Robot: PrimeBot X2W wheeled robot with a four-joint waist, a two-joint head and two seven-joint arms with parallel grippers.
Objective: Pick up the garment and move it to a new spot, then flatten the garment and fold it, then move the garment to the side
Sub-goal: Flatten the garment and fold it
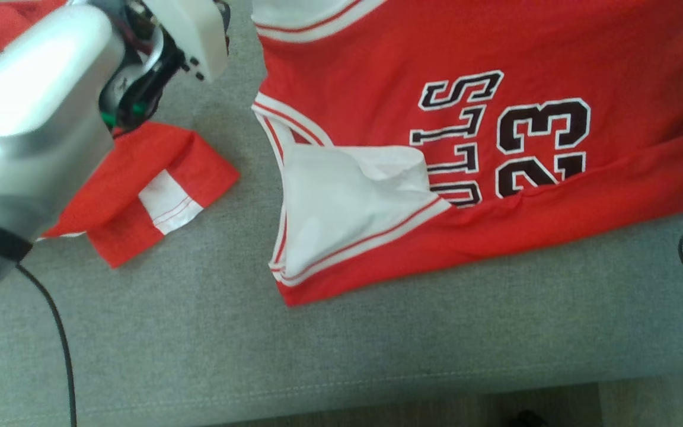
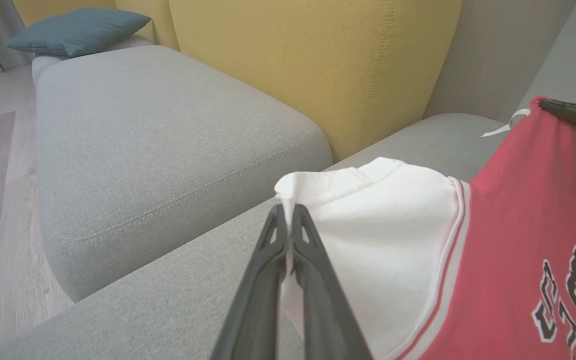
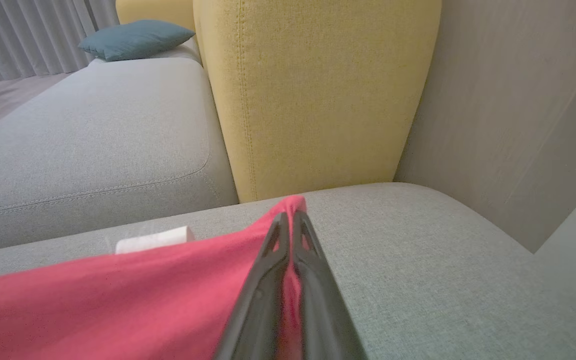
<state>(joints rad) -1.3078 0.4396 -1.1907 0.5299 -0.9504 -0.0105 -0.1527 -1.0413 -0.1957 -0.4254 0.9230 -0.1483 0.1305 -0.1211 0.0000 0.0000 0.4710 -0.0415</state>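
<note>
The garment is a red basketball jersey with white trim and dark lettering. It lies spread across the grey sofa seat, with a white side panel folded over its front. In the left wrist view my left gripper is shut on a white edge of the garment and holds it a little above the seat. My right gripper is shut on a red corner of the garment. The left wrist view also shows that corner pulled up by a dark finger of the right gripper.
A second red piece of cloth with a white stripe lies beside my left forearm. Behind the seat rise a yellow back cushion and a grey wall. A neighbouring grey seat carries a teal pillow. A black cable hangs at the left.
</note>
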